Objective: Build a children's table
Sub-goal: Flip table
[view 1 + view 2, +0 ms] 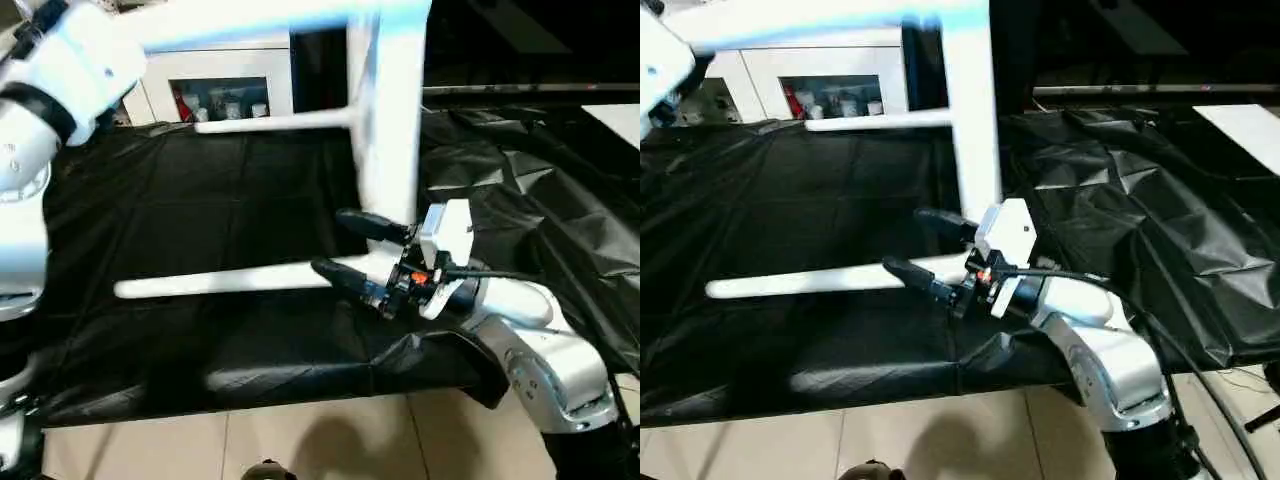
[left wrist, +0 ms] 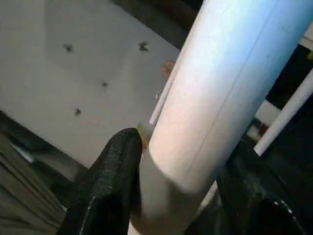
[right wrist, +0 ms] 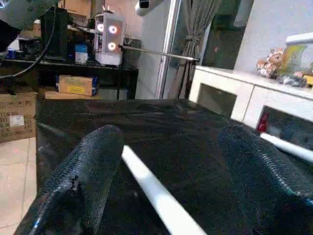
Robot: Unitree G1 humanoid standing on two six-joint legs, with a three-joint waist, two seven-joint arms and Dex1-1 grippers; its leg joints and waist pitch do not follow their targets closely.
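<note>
The right gripper [image 1: 923, 246] hovers with fingers apart around a white leg [image 1: 810, 281] held above the black-covered table [image 1: 790, 200], near its front edge. A second leg [image 1: 975, 130] stands upright behind it; a third [image 1: 880, 121] is held up near the back edge.

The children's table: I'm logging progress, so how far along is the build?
Nearly done. The tabletop is raised and carries all four legs. The left end effector is closed on one fitted leg. The open right end effector straddles a fitted leg above the black sheet.

White cabinet [image 1: 220, 95], tiled floor [image 1: 330, 440]
</note>
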